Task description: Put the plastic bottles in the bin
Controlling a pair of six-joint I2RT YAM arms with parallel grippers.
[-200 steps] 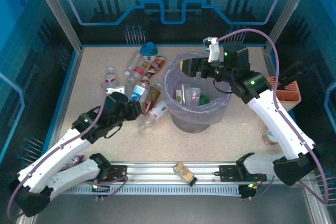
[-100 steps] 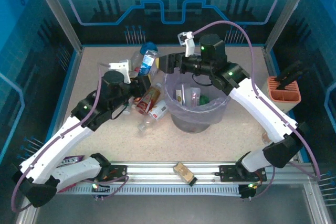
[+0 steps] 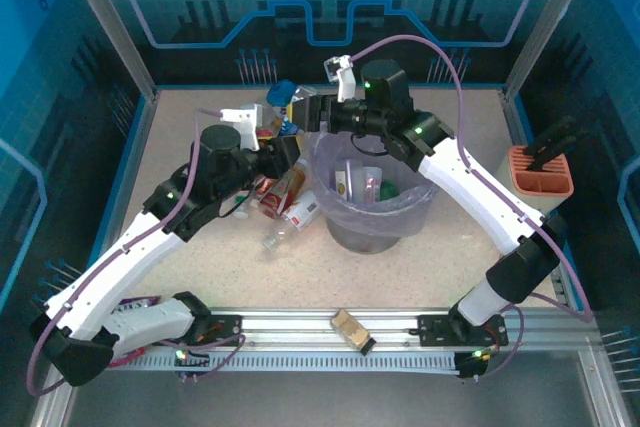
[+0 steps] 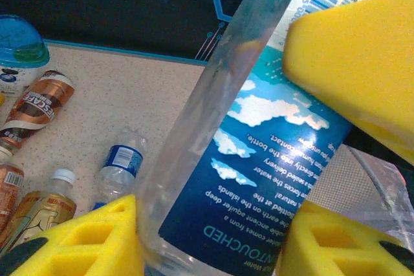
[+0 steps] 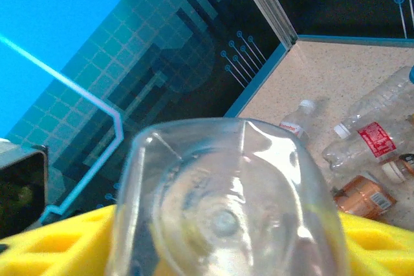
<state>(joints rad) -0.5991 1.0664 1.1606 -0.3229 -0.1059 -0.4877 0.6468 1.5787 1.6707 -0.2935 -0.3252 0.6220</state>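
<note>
A clear plastic bottle with a dark blue label (image 4: pixel 259 159) hangs in the air left of the bin (image 3: pixel 330 169), its base (image 5: pixel 223 211) toward the right wrist camera. My left gripper (image 4: pixel 207 244) is shut on its upper body. My right gripper (image 5: pixel 223 247) is shut on the same bottle nearer the base, and one of its yellow pads (image 4: pixel 362 63) presses on the label. From above, the left gripper (image 3: pixel 278 152) and right gripper (image 3: pixel 300 113) meet at this bottle (image 3: pixel 284 129). The grey bin with its lavender bag holds a few bottles (image 3: pixel 346 183). More bottles (image 3: pixel 298 213) lie on the table.
Loose bottles lie left of the bin: copper ones (image 4: pixel 39 98) (image 5: pixel 365 198), a small blue-labelled one (image 4: pixel 119 159), clear red-labelled ones (image 5: pixel 372 135). An orange slotted holder (image 3: pixel 540 173) stands at the right edge. A gold-brown box (image 3: pixel 350 330) sits on the front rail.
The left gripper lifted the blue-labelled bottle off the table toward the bin's left side. The right arm swung left from over the bin and closed on the same bottle.
</note>
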